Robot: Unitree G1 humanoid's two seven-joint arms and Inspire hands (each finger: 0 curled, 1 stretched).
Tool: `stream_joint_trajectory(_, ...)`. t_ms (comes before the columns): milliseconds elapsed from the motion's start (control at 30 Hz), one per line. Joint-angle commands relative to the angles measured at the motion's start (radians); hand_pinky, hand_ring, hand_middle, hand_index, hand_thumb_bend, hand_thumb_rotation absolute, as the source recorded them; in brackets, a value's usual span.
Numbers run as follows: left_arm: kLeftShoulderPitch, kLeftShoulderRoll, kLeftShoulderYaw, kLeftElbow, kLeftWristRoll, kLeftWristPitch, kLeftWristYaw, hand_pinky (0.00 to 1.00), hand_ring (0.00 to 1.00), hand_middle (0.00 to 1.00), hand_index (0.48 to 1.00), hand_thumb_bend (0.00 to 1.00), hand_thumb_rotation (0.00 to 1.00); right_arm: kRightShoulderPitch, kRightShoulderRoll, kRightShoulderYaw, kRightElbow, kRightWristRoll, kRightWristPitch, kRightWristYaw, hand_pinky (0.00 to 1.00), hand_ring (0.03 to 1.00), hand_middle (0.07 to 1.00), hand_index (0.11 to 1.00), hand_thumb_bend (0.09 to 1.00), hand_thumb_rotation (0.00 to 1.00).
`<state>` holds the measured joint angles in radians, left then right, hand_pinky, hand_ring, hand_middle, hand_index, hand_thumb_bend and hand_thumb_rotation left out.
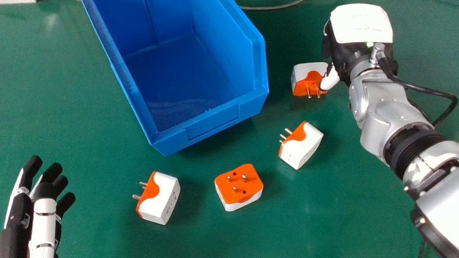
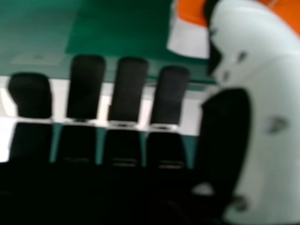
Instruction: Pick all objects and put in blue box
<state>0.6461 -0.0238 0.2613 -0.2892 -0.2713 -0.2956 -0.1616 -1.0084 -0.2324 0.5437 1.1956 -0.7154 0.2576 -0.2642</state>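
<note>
Centrally toward the far side of the bench (image 1: 75,113), the blue box (image 1: 213,122) is set at an angle, its open top turned up and its bare floor exposed between the walls. Four orange-and-white plugs are spread outside it on the bench. The far plug (image 1: 299,72) is placed between the box's right side and the right hand (image 1: 361,23), its pins pointed toward the robot. Nearer the robot, the right plug (image 1: 307,146) is rested with its pins aimed at the box, the middle plug (image 1: 238,187) is laid pins up, and the left plug (image 1: 164,199) is turned with its pins to the left.

In the head view, the back of the right hand is presented, with its thumb (image 1: 330,78) overlapping the edge of the far plug; whether the two are touching cannot be told. By the right hand view, its fingers (image 2: 86,86) are seen bent, side by side and mostly closed toward the thumb, with nothing gripped. The left hand (image 1: 44,225) is held at the near left, its fingers extended and loosely parted, nothing grasped.
</note>
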Motion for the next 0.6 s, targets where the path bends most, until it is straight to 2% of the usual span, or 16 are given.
stream_joint_trajectory(0, 0.016, 0.000, 0.004, -0.031, 0.012, -0.002, 0.012, 0.87, 0.89, 0.89, 0.912, 0.45, 0.72, -0.030, -0.003, -0.029, -0.022, 0.020, 0.028, 0.011, 0.21, 0.416, 0.511, 0.489, 0.516, 0.00)
stream_joint_trajectory(133, 0.012, 0.003, 0.003, -0.027, -0.002, -0.006, 0.006, 0.87, 0.89, 0.89, 0.913, 0.46, 0.72, -0.044, -0.012, -0.002, -0.022, -0.007, 0.047, 0.067, 0.21, 0.406, 0.500, 0.505, 0.514, 0.00)
stream_joint_trajectory(200, 0.012, 0.000, 0.002, -0.029, 0.006, -0.001, 0.015, 0.87, 0.89, 0.89, 0.913, 0.46, 0.72, -0.045, -0.022, 0.037, -0.027, -0.045, 0.053, 0.082, 0.22, 0.399, 0.493, 0.518, 0.513, 0.00)
stream_joint_trajectory(267, 0.011, 0.001, 0.002, -0.027, 0.014, 0.001, 0.021, 0.87, 0.89, 0.89, 0.913, 0.46, 0.72, -0.044, -0.024, 0.038, -0.036, -0.043, 0.058, 0.096, 0.22, 0.399, 0.493, 0.518, 0.513, 0.00)
stream_joint_trajectory(300, 0.009, 0.003, 0.003, -0.022, 0.017, -0.004, 0.020, 0.87, 0.89, 0.89, 0.913, 0.46, 0.72, -0.039, -0.025, 0.021, -0.047, -0.029, 0.056, 0.093, 0.23, 0.391, 0.479, 0.523, 0.514, 0.00)
stream_joint_trajectory(333, 0.008, 0.003, 0.003, -0.017, 0.012, -0.008, 0.016, 0.87, 0.89, 0.89, 0.913, 0.46, 0.72, -0.037, -0.027, 0.017, -0.054, -0.026, 0.056, 0.099, 0.23, 0.391, 0.479, 0.523, 0.514, 0.00)
stream_joint_trajectory(367, 0.007, 0.003, 0.003, -0.014, 0.008, -0.011, 0.012, 0.87, 0.89, 0.89, 0.912, 0.46, 0.73, -0.035, -0.028, 0.016, -0.059, -0.027, 0.056, 0.104, 0.25, 0.405, 0.492, 0.541, 0.571, 0.07)
stream_joint_trajectory(400, 0.007, 0.004, 0.003, -0.013, 0.007, -0.013, 0.010, 0.87, 0.89, 0.89, 0.912, 0.46, 0.73, -0.034, -0.031, 0.019, -0.062, -0.031, 0.056, 0.106, 0.25, 0.405, 0.492, 0.541, 0.571, 0.07)
stream_joint_trajectory(433, 0.006, 0.004, 0.004, -0.011, 0.007, -0.015, 0.008, 0.87, 0.89, 0.89, 0.912, 0.46, 0.73, -0.034, -0.034, 0.024, -0.065, -0.037, 0.054, 0.113, 0.27, 0.411, 0.503, 0.567, 0.618, 0.13)
stream_joint_trajectory(533, 0.006, 0.004, 0.003, -0.015, 0.008, -0.009, 0.010, 0.87, 0.89, 0.89, 0.912, 0.46, 0.73, -0.035, -0.027, -0.011, -0.085, -0.010, 0.083, 0.114, 0.27, 0.411, 0.503, 0.567, 0.618, 0.13)
stream_joint_trajectory(567, 0.006, 0.004, 0.003, -0.016, 0.007, -0.009, 0.011, 0.87, 0.89, 0.89, 0.913, 0.46, 0.73, -0.034, -0.027, -0.016, -0.091, -0.008, 0.086, 0.117, 0.28, 0.412, 0.509, 0.579, 0.654, 0.17)
